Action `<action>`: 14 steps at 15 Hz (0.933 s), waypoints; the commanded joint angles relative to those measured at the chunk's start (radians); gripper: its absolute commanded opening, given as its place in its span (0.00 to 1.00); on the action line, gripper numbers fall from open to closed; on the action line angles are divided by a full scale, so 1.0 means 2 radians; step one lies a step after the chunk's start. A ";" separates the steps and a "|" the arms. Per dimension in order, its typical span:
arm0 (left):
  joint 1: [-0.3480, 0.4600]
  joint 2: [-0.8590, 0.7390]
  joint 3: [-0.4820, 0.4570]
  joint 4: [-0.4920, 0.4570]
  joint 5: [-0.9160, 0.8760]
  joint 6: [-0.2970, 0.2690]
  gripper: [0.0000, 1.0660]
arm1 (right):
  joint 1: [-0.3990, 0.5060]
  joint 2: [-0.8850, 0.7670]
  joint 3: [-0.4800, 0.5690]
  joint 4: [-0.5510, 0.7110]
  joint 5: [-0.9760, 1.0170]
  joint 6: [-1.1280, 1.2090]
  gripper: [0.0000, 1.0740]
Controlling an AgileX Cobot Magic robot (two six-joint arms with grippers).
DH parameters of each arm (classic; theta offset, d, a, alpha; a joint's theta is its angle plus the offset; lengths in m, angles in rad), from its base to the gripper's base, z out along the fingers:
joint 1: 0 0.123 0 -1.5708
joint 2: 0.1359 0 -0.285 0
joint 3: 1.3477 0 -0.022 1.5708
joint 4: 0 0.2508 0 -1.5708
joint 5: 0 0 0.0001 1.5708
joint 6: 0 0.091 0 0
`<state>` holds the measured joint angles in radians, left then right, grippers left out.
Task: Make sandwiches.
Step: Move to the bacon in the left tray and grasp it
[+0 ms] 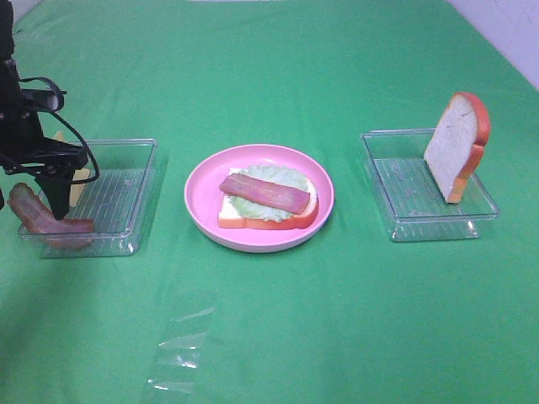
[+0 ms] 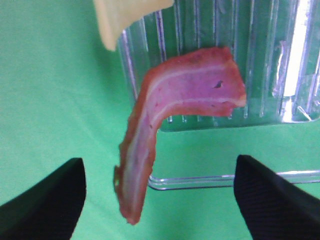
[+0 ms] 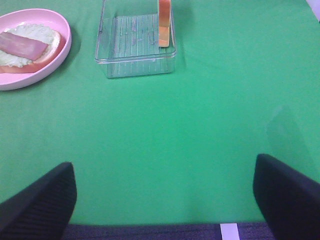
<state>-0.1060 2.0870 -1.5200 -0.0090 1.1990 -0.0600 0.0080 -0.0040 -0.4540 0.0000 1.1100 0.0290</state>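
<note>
Nearest the high camera, a scrap of clear plastic film (image 1: 181,358) lay flat on the green cloth of the desk (image 1: 337,320). Behind it, in the middle, the half-built sandwich (image 1: 268,202) sat on a round pink plate (image 1: 198,198). It had a white bottom slice (image 1: 244,220) with an orange-brown crust, pale green lettuce (image 1: 282,178) on that, and one reddish-brown bacon strip (image 1: 265,194) lying lengthwise on top. It had no upper slice on it.

The loose bacon strip (image 2: 170,115) was bent in an elbow. It was pinkish-red with a pale stripe along its length. Its broad end lay over the ribbed floor of the left tray (image 1: 126,189) and its narrow end passed the tray's rim, over the cloth. The left pincer (image 2: 159,175) stood spread just above it. One black finger (image 2: 45,200) was on each side of the narrow end, and neither touched the strip. A yellow cheese square (image 2: 120,15) lay just beyond, partly over the same tray.

Well apart on the other side of the plate, the upright bread slice (image 1: 455,147) stood on edge in the right tray (image 1: 404,194), leaning at the far right wall.

The right pincer (image 3: 162,190) hung spread and empty over bare cloth, nearer the front edge of the desk than the right tray.
</note>
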 commanded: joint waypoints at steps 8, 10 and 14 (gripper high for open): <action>0.004 0.003 0.004 -0.004 -0.011 -0.008 0.54 | -0.001 -0.014 0.001 0.000 -0.006 -0.005 0.86; 0.004 0.003 0.004 -0.004 -0.012 -0.009 0.54 | -0.001 -0.014 0.001 0.000 -0.006 -0.005 0.86; 0.004 0.003 0.004 -0.007 -0.014 -0.009 0.54 | -0.001 -0.014 0.001 0.000 -0.006 -0.005 0.86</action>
<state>-0.0990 2.0880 -1.5200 -0.0120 1.1740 -0.0680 0.0080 -0.0040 -0.4540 0.0000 1.1100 0.0290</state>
